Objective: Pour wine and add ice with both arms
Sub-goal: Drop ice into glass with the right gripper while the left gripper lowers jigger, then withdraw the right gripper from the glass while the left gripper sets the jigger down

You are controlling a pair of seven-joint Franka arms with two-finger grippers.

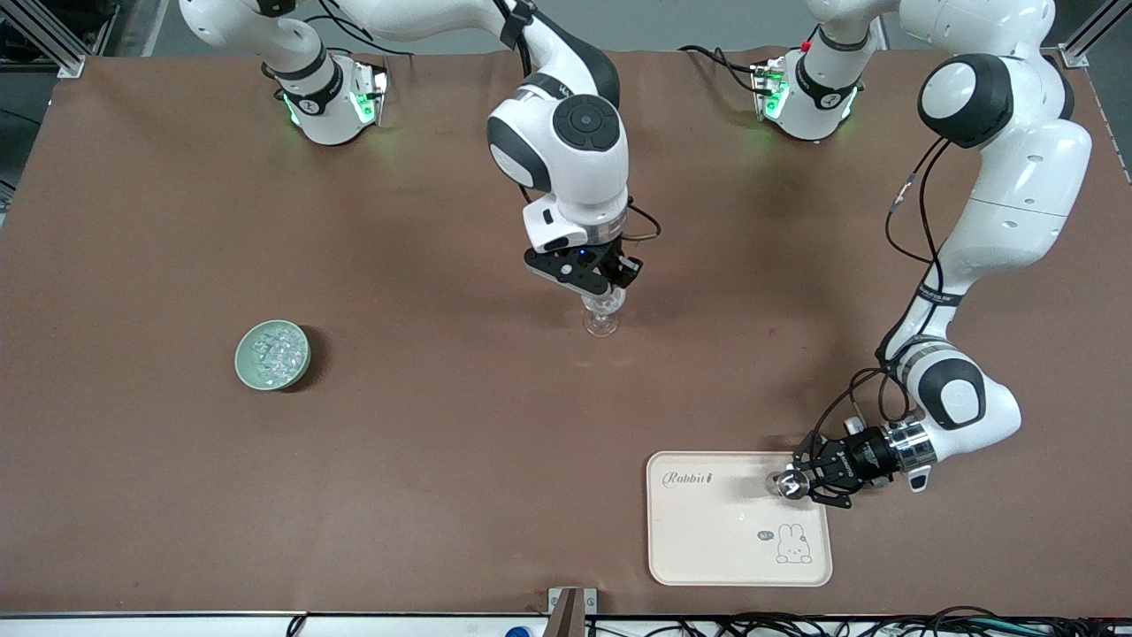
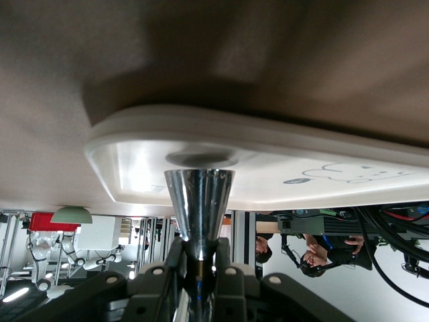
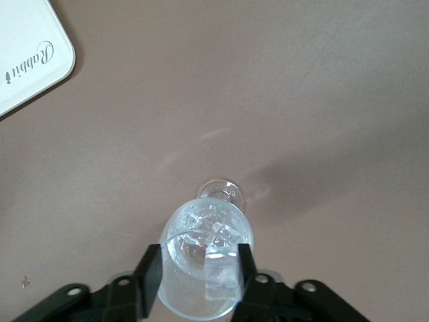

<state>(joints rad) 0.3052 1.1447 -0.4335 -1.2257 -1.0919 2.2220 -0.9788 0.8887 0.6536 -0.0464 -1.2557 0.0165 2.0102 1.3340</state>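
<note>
Ice is seen as a few clear chunks inside the stemmed glass, which stands near the middle of the brown surface; more of it is heaped in the pale green bowl, set toward the right arm's end. The right pincer is placed directly over the glass, and in the right wrist view its fingers are spread on either side of the bowl of the glass with no gaps showing, so clamping cannot be ruled out. This pose suits either a release of ice or a steadying of the glass. The left pincer is held low and sideways over the edge of the cream tray, which lies nearer the front camera toward the left arm's end. It is clamped on a shiny metal cup, whose flared mouth is pointed down at the tray; the cup appears to be gripped by its narrow waist so that it can be lifted and tipped. Whether anything is in the cup cannot be told. Setting it down on the tray is judged to be the step still to be done.
</note>
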